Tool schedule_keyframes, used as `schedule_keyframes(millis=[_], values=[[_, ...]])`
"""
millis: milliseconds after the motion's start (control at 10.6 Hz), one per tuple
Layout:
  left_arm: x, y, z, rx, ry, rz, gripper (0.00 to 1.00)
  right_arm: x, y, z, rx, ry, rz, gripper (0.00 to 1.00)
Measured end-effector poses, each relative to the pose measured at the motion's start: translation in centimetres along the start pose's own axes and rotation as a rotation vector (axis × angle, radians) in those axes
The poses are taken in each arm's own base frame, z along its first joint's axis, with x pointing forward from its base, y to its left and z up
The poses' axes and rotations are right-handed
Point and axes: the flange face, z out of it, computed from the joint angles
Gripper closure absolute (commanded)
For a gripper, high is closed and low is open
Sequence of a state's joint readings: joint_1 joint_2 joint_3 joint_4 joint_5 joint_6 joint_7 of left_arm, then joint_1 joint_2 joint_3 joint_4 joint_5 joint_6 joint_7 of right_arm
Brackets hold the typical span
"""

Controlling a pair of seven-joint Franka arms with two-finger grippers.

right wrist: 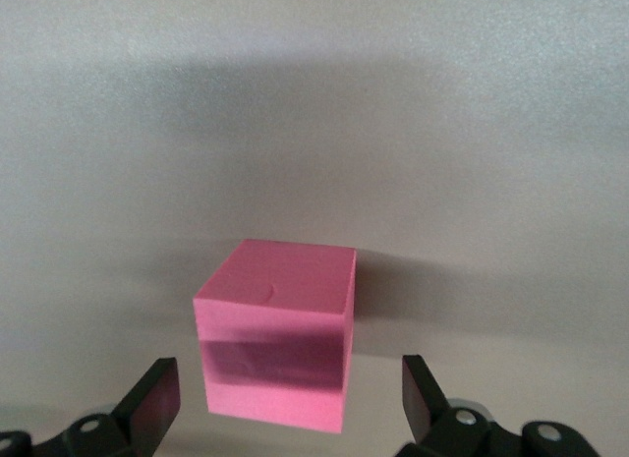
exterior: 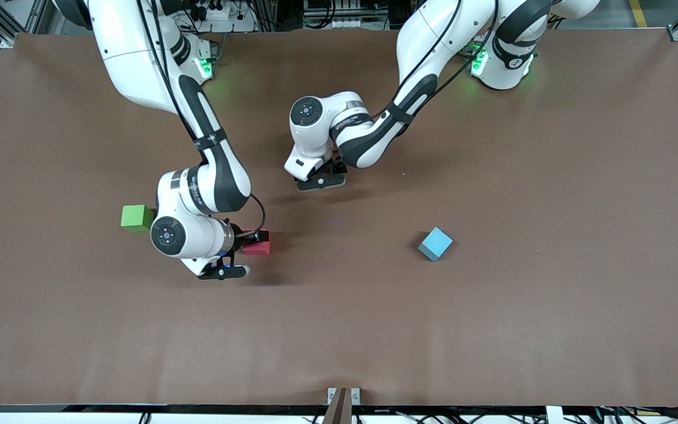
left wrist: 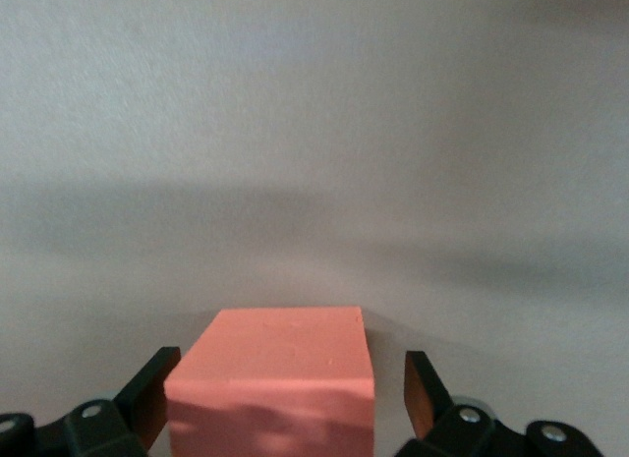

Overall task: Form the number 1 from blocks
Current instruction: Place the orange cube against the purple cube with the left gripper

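My right gripper (exterior: 238,252) hangs low over a pink block (exterior: 258,246) (right wrist: 278,331). In the right wrist view its fingers (right wrist: 157,398) stand open with a gap on each side of that cube. My left gripper (exterior: 321,178) is low over the table's middle, open around a salmon-coloured block (left wrist: 275,378) that the hand hides in the front view. A green block (exterior: 137,217) lies beside the right arm's wrist, toward the right arm's end. A light blue block (exterior: 435,243) lies alone toward the left arm's end. No yellow, purple or other cube shows.
The brown table (exterior: 492,330) stretches wide around the blocks. Both arms' bases stand along its edge farthest from the front camera. A small metal bracket (exterior: 342,396) sits at the edge nearest that camera.
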State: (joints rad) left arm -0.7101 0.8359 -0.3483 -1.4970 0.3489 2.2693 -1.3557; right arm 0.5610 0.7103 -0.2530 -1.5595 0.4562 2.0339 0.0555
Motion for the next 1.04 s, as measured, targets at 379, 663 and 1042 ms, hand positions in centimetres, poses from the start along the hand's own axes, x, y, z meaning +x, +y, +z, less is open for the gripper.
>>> schedule_keyframes(millis=[379,663,1042], values=[[6.5,-2.3,-8.6,-0.012,0.069,-0.097,0.00,0.4,-0.7,2.2,-0.021,0.008,-0.010,0.08],[15.9,-9.2,-15.1,0.004,0.117,-0.246,0.00,0.6,-0.6,3.3,-0.033,0.005,-0.009,0.55],[28.1,-23.2,-20.6,0.034,0.119,-0.314,0.00,1.0,-0.8,1.9,-0.042,0.031,-0.008,0.56]])
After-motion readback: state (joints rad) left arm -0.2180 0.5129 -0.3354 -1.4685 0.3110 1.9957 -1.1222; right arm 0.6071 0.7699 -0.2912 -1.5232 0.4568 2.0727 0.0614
